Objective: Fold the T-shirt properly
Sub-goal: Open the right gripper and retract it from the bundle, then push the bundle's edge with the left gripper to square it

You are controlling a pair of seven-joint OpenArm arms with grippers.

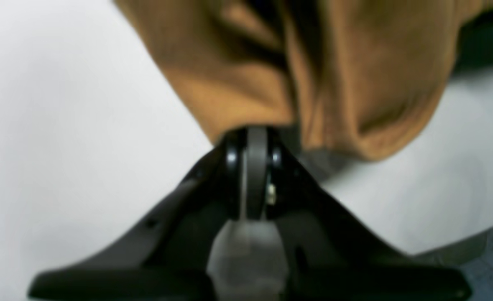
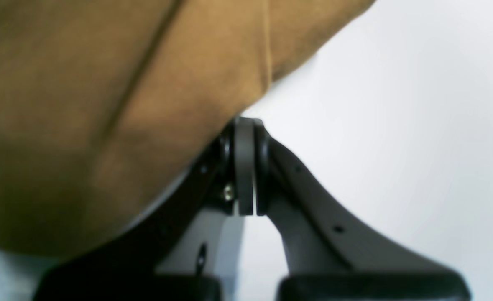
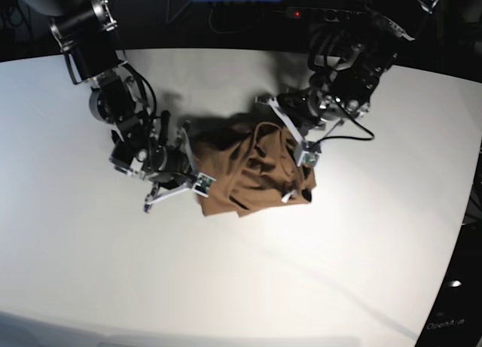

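White table (image 3: 226,287). T-shirt (image 3: 252,174) bunched at centre. Left gripper (image 1: 256,131) pinched tight on one edge of it; right gripper (image 2: 244,123) likewise clamped on the opposite edge.

Base overhead, far; wrist views close behind claws, sharing T-shirt (image 3: 252,170).

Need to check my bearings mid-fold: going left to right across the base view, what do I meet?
Right end effector shut on the cloth's left edge → tan-brown T-shirt, bunched on the white table → left end effector shut on its right side.
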